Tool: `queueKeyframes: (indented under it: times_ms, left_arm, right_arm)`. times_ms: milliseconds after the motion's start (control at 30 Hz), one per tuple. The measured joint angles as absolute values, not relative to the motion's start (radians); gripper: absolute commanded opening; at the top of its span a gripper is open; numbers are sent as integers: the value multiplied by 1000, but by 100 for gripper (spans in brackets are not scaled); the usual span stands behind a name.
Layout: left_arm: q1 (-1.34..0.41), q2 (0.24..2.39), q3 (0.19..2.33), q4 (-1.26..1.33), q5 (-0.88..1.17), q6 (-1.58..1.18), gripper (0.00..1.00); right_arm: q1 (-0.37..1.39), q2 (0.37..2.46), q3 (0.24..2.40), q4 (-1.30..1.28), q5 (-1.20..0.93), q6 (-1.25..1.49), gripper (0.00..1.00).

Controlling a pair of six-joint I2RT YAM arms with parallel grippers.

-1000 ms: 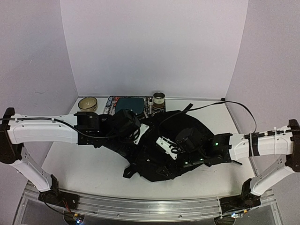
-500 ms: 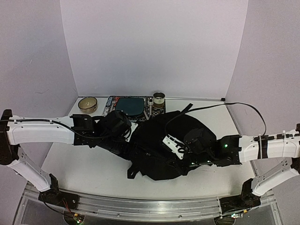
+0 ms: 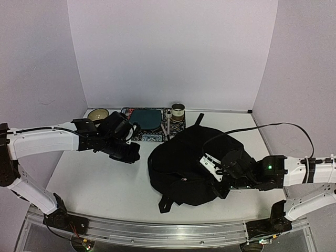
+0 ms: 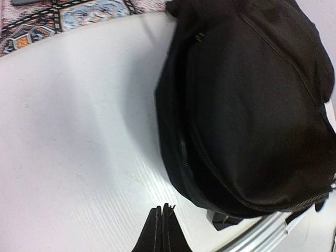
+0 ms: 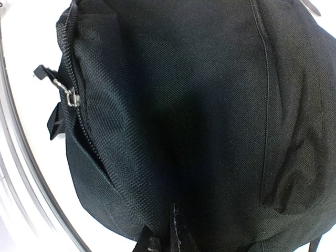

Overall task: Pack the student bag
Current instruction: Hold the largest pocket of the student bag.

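The student bag [image 3: 184,160] is a big black fabric backpack lying flat at the table's centre right, with a strap end [image 3: 164,203] trailing toward the front. My right gripper [image 3: 218,177] rests on its right side. In the right wrist view the right gripper [image 5: 165,223] is shut, with the bag's weave [image 5: 184,79] pinched at its fingertips. A zipper pull [image 5: 71,97] shows at the bag's left edge. My left gripper [image 3: 132,154] hovers over bare table left of the bag. The left wrist view shows the left gripper [image 4: 161,207] shut and empty, the bag [image 4: 252,105] to its right.
A patterned mat [image 3: 157,137] with a dark teal pad [image 3: 144,118] lies against the back wall. A tan bowl [image 3: 98,114] and a small cup [image 3: 178,110] flank it. The right arm's black cable [image 3: 247,128] arcs over the bag. A metal rail [image 3: 168,233] lines the front edge.
The right gripper closed on the bag and drew back to the right, and the bag slid right with it. The left arm came off the bag and retreated left.
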State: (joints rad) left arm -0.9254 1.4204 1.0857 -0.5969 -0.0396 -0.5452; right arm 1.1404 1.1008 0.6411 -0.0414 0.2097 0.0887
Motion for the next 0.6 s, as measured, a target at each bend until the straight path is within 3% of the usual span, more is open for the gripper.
queueKeyframes:
  times_ms: [333,600]
  left_arm:
    - [-1177,1423,1076,-506,26,-543,42]
    - [-1229,1469,1023,-421,65,-569,47]
  right_arm:
    - [1140,1198,665,-22,216,94,6]
    - [1140,1227,682,-12,225,94,8]
